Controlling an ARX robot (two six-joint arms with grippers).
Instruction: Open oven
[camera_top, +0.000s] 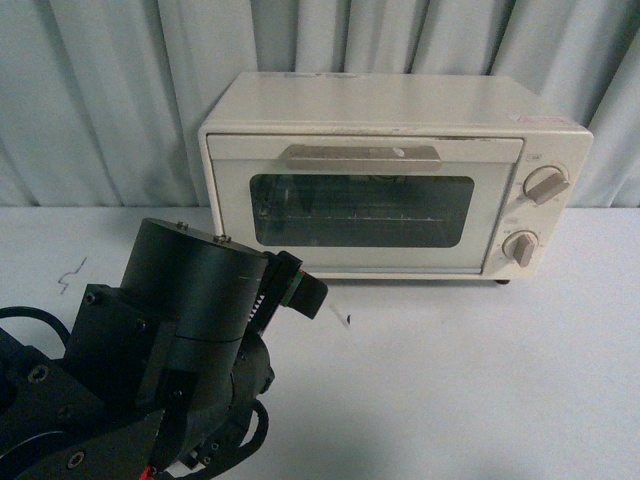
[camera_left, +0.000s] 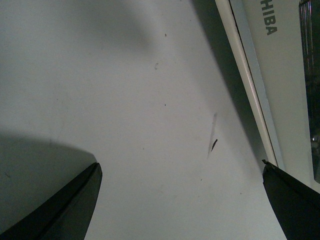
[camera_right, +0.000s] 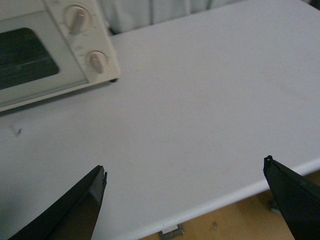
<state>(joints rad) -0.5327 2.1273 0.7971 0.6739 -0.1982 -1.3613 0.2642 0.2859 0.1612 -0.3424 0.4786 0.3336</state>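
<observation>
**Oven shut, arm closing in.** The cream-white oven stands at the back of the white table, directly ahead of the left gripper. Its glass door is closed, and the flat bar handle sits higher than the fingertips and beyond them. The left gripper's jaws are spread wide and hold nothing. Its wrist camera shows only bare tabletop between them, with the oven's lower front edge close by one finger. The right gripper, likewise wide open and empty, hangs over the table's near edge, well apart from the oven. The oven's lower knob lies far ahead of it and off to one side. The job appears to be at the approach stage, with nothing touching the door yet. The next move would seem to call for the left gripper to rise to the handle, close around the bar and pull it outward, most likely downward too. A pale curtain hangs behind the oven.
</observation>
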